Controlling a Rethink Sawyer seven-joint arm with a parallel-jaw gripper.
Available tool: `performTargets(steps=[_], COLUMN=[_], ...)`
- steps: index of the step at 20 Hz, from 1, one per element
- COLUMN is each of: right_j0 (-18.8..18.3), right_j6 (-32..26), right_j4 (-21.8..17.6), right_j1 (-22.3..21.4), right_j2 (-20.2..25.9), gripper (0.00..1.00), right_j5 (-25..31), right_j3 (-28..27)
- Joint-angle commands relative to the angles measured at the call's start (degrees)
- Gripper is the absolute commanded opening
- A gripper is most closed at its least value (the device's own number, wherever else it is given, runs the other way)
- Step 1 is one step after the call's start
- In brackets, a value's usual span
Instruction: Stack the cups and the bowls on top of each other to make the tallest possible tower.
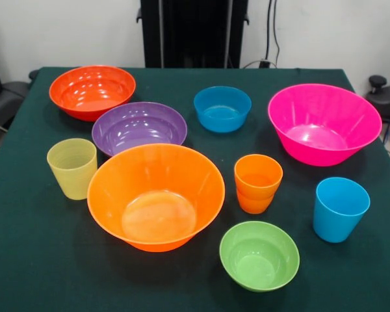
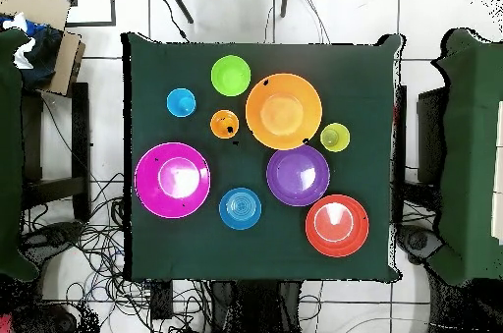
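All vessels stand upright on the dark green table (image 1: 39, 260). A large orange bowl (image 1: 156, 195) (image 2: 283, 111) sits near the middle, and a hot pink bowl (image 1: 324, 122) (image 2: 173, 180) at the right. Behind are a purple bowl (image 1: 139, 127) (image 2: 298, 175), a red-orange bowl (image 1: 92, 91) (image 2: 337, 225) and a small blue bowl (image 1: 222, 108) (image 2: 240, 208). A lime green bowl (image 1: 259, 255) (image 2: 230, 75) is at the front. The orange cup (image 1: 257, 182) (image 2: 224, 124) looks like two nested. A pale yellow-green cup (image 1: 72, 168) (image 2: 334, 138) is at the left, a sky blue cup (image 1: 340, 208) (image 2: 181, 102) at the right. No gripper shows in either view.
The table's edges (image 2: 128, 152) are close to the outer bowls. Other tables, boxes (image 2: 44, 25) and loose cables (image 2: 88, 241) surround it on the floor.
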Motion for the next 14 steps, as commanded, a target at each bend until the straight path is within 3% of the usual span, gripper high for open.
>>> performTargets(steps=[1, 7, 14], right_j0=[0.6, 2.2, 2.6], right_j6=[-8.6, -15.4, -19.8], right_j4=[-3.6, -2.8, -2.1], right_j1=[-7.8, -12.0, -14.3], right_j2=[-2.9, -5.2, -6.3], gripper=[0.0, 0.0, 0.0], right_j5=[-5.5, -10.2, -11.6], right_j3=[21.4, 31.5, 36.2])
